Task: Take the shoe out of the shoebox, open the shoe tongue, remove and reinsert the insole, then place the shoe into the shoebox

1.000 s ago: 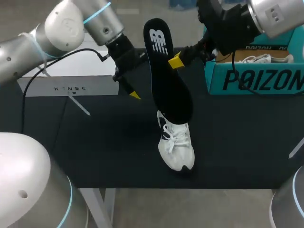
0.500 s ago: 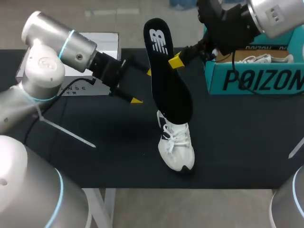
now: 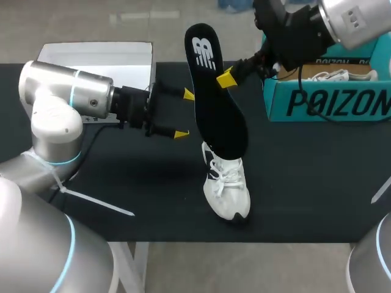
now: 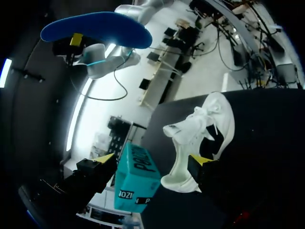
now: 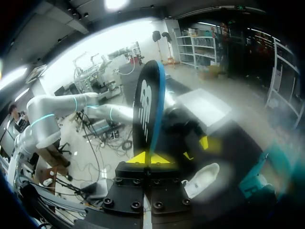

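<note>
right tool (image 3: 223,78) pinches the insole (image 3: 217,116), upper centre; looks light and floppy, I'd hold mid-edge; left tool (image 3: 184,114) open, empty

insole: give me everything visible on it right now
The insole is out of the shoe, held in the air roughly upright, logo end up. Its top face is black and fabric-like with a white logo; the underside looks blue in the left wrist view. The right gripper is shut on one long edge, the only contact visible. The left wrist view shows it clear of the shoe.
</note>
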Action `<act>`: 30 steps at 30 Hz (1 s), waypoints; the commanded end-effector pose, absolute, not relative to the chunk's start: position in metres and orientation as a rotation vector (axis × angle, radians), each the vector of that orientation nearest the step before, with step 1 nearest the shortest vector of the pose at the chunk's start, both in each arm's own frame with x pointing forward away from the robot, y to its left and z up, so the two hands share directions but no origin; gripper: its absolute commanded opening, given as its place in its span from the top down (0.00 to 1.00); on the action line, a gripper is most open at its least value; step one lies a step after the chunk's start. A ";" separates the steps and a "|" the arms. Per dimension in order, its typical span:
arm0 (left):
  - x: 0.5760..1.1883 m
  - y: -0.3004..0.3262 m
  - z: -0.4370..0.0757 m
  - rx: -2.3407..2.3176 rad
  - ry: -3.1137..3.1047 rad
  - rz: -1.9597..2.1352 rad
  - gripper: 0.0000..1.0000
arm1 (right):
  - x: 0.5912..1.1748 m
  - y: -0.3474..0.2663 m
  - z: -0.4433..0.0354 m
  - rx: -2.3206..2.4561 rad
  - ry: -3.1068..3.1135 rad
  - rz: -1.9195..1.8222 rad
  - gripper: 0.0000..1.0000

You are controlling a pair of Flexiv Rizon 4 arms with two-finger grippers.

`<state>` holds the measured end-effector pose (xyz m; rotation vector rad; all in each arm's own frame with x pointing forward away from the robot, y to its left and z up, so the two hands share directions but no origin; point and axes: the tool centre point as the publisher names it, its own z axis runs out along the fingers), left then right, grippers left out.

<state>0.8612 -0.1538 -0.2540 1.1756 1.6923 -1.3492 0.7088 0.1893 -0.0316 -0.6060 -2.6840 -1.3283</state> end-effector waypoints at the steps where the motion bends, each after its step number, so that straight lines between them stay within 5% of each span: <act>1: 0.851 -0.158 -0.258 1.053 1.507 -1.370 0.00 | 0.710 0.192 -0.032 -0.608 -2.684 -1.326 1.00; 30: 0.861 -0.212 -0.218 1.030 1.261 -1.351 0.00 | 0.710 0.192 -0.032 -0.608 -2.684 -1.326 1.00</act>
